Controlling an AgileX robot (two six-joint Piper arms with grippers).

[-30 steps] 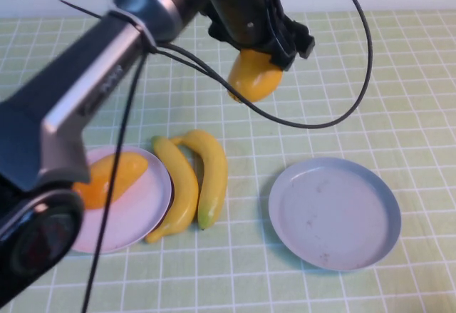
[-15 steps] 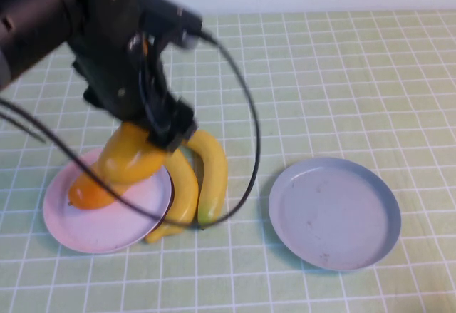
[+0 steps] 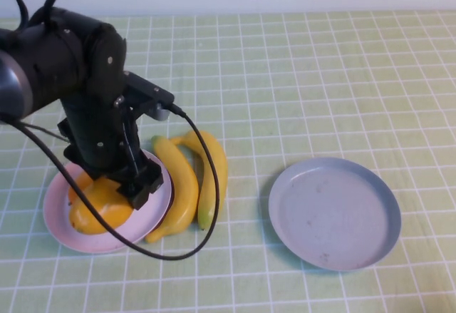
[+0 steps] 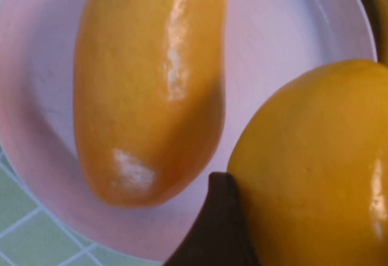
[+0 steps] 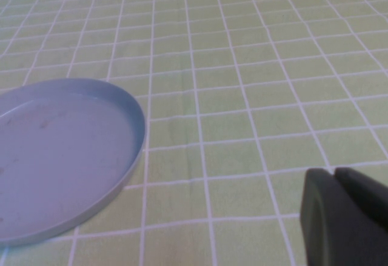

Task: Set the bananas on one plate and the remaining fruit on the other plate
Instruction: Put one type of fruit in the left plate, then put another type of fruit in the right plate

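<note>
grey-blue plate (image 5: 60, 157) on green checked cloth (image 5: 254, 66), right hand (image 5: 342, 217) nearby

We see the pink plate (image 3: 57, 222) at our left with two mangoes (image 3: 100, 211) on it, under the left gripper (image 3: 121, 192). Two bananas (image 3: 187, 181) lie just right of it; the grey-blue plate (image 3: 335, 213) sits further right, near the right gripper (image 5: 345, 223).

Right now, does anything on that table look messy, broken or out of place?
Nothing looks spilled or damaged. Both mangoes are over the pink plate, the second in the left gripper. The two bananas lie on the cloth, one overlapping that plate's rim. The grey-blue plate is empty; the right gripper hovers beside it.
</note>
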